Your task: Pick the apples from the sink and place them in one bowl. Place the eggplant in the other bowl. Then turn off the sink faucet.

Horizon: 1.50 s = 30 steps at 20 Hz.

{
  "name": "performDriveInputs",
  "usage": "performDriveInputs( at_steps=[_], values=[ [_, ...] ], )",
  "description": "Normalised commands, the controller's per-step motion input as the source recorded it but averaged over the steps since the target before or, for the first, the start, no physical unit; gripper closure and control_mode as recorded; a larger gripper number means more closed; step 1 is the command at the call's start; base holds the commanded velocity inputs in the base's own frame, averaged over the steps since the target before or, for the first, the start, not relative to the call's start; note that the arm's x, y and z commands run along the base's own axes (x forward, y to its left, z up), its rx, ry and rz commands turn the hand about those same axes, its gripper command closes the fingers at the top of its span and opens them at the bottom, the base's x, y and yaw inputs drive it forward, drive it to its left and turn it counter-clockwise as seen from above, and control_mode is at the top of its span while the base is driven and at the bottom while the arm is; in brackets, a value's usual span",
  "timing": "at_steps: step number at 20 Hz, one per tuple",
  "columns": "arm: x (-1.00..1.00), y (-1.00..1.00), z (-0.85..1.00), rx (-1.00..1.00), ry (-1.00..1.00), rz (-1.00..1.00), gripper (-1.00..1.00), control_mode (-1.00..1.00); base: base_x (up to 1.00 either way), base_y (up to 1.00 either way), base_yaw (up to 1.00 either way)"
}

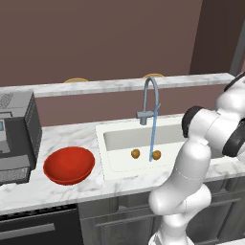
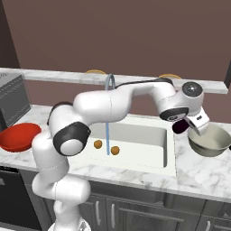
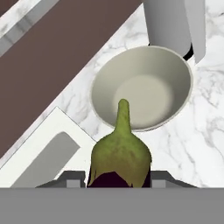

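1. The eggplant (image 3: 119, 164) is seen nearest the hand camera, its green cap and stem pointing away, pinched between the fingers of the gripper (image 2: 184, 124), which is pressed in on it. In the right base view it shows as a dark shape under the hand.
2. Just beyond the stem, the grey bowl (image 3: 183, 94) is seen on the marble counter (image 3: 205, 148), to the right of the sink (image 2: 167, 151). The eggplant is held just short of its near rim, not yet over the hollow.
3. The step in hand is judged to be the carrying of the eggplant to the other bowl. The next move calls for a short reach forward until the fruit is centred over the hollow, then a lowering and a release.
4. Farther off, the two apples (image 2: 98, 144) are seen lying in the basin near the water stream, so that step is not yet done. The red bowl (image 1: 69, 165) stands on the counter at the left.
5. The faucet (image 1: 149, 103) is seen running.
6. The fingertips are hidden by the eggplant, and its purple body is cut off at the hand view's lower edge.
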Motion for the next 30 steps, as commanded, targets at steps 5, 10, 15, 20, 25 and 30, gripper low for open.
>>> performDriveInputs(
  at_steps=[5, 10, 15, 20, 25, 30],
  values=[
    [0.08, -0.43, 0.00, 0.00, 0.00, -0.09, 1.00, -1.00, 0.00, 0.00, 0.00],
    [0.09, -0.39, 0.00, 0.00, -0.01, -0.07, 1.00, -1.00, 0.00, 0.00, 0.00],
    [0.10, -0.37, 0.00, 0.00, -0.04, -0.05, 1.00, -1.00, 0.00, 0.00, 0.00],
    [0.07, -0.28, -0.10, 0.00, -0.04, -0.04, 1.00, -1.00, 0.00, 0.00, 0.00],
    [0.16, -0.11, -0.27, 0.00, 0.00, -0.02, 1.00, -1.00, 0.00, 0.00, 0.00],
    [0.21, -0.02, -0.43, -0.01, 0.00, -0.02, 1.00, -1.00, 0.00, 0.00, 0.00]
  ],
)
